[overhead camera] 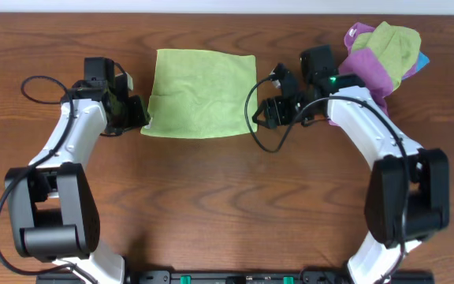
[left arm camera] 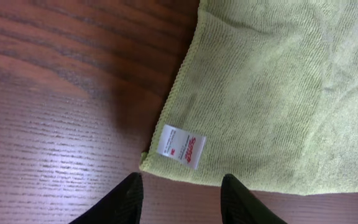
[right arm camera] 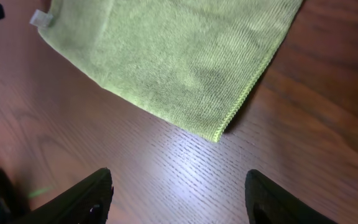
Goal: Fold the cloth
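Fingers of left gripper (left arm camera: pixel 180 186) sit parted w/ nothing btwn them, just short of the white tag (left arm camera: pixel 181 147) at a cloth corner, right gripper (right arm camera: pixel 179 180) spread wide & empty near another corner, the cloth (overhead camera: pixel 203 95) flat on table (overhead camera: pixel 227 197) btwn both arms, bunched purple/green cloths (overhead camera: pixel 385 51) far right.

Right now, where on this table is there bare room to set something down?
Bare table lies on the robot's side of the cloth, between the arms. Crowded: the far right corner, where bunched cloths sit by the right arm.
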Available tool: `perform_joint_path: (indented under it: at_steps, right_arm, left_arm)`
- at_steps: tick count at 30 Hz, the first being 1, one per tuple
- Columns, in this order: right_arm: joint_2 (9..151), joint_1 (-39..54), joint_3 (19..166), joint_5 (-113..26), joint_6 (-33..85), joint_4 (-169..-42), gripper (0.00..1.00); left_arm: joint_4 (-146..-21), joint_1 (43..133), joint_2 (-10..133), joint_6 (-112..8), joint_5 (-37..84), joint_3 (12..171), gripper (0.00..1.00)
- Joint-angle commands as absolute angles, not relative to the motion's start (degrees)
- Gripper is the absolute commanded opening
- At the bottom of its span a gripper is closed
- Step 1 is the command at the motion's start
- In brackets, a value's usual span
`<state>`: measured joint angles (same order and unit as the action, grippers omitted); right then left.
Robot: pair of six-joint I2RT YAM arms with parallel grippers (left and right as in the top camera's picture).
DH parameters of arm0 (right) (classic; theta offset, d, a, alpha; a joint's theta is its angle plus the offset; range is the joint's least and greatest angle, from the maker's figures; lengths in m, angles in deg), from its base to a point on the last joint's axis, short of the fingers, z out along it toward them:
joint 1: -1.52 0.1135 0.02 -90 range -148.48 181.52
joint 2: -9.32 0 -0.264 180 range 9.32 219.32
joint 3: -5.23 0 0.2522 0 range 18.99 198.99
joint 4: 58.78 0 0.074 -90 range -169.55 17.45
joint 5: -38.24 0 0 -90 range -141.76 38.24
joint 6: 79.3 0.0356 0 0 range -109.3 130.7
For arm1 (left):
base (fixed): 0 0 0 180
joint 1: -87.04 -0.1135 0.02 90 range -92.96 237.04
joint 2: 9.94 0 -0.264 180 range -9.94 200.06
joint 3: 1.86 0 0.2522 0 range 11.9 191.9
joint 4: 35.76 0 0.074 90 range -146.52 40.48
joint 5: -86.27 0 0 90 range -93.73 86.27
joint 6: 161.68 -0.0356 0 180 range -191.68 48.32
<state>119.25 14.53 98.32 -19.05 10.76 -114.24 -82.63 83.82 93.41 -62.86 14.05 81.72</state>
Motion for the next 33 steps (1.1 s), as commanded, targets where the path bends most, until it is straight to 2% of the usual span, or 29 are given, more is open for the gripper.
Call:
perform_joint_path:
  at_steps: [1,6,33]
  right_arm:
    - [120.8,15.1,98.1,-16.8,12.4,-113.8,0.69]
    - [121.4,15.1,98.1,-16.7,12.4,-113.3,0.70]
    - [127.4,14.4,98.1,-12.4,12.4,-110.5,0.65]
  left_arm:
    - [-82.1,83.5,95.2,-62.7,13.6,81.6,0.43]
    - [-80.6,83.5,96.7,-62.6,13.7,81.6,0.45]
    - [-76.4,82.9,101.4,-62.6,17.3,81.6,0.43]
